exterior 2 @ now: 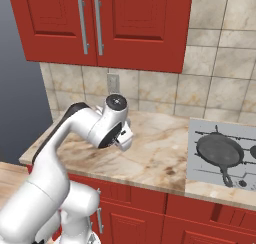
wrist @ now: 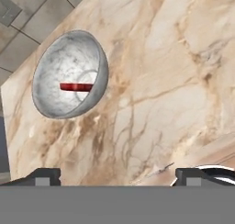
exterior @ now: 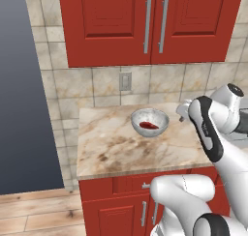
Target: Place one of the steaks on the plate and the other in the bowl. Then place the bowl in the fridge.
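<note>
Fingertips of my gripper (wrist: 117, 175) are showing at the bottom of the hand view, standing wide apart with nothing between them, hovering over bare marble counter (wrist: 170, 81). Beyond them I am seeing the bowl (wrist: 69, 74), grey and deep, sitting on the counter near the tiled backsplash, with one steak (wrist: 75, 86) lying inside it as a dark-red slab. From the left base view I am reading the same: the bowl is sitting toward the back of the counter, below the wall outlet (exterior: 125, 81), steak on its floor, and the arm's wrist is held off to the bowl's right, apart from it. So I am judging the bowl half of the sorting done. I am not making out a plate or a second steak, so I cannot tell whether that half is finished. Carrying the bowl to the fridge is left to do, since the bowl is on the counter and I am not gripping it. Counting: one bowl, one steak, one black skillet (exterior 2: 220, 150) resting on the cooktop in the right base view, two red upper cabinet doors (exterior: 150, 22).
</note>
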Robot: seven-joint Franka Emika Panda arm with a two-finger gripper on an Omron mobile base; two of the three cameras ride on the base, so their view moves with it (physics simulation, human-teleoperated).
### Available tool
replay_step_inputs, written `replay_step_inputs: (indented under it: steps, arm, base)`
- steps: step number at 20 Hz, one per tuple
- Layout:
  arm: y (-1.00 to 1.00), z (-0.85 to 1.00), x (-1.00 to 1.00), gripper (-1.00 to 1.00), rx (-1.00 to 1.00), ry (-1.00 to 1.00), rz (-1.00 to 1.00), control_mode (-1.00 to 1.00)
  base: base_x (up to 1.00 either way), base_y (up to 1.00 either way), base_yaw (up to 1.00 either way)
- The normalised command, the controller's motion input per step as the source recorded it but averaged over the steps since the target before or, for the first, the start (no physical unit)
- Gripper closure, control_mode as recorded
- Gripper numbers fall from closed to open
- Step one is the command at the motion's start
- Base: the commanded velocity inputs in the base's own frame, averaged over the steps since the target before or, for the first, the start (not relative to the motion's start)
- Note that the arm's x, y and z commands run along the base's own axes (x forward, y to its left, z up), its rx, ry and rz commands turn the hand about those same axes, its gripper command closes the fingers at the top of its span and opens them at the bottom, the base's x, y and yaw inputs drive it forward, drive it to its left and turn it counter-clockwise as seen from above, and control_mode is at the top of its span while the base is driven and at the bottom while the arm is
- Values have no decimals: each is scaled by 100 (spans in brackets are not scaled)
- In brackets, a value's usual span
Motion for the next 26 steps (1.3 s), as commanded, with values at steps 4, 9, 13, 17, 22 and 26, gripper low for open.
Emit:
replay_step_inputs:
  steps: [4,9,13,17,22,26]
  arm:
    - [0,-15,37,-100,0,0,0,-100]
    - [0,-17,38,-100,0,0,0,-100]
    - [0,-16,38,-100,0,0,0,-100]
    - [5,-16,38,-100,0,0,0,-100]
    - [13,-19,38,-100,0,0,0,-100]
    - [12,-23,36,-100,0,0,0,-100]
  base:
    - [0,0,0]
    - [0,0,0]
    - [0,0,0]
    - [0,0,0]
    - [0,0,0]
    - [0,0,0]
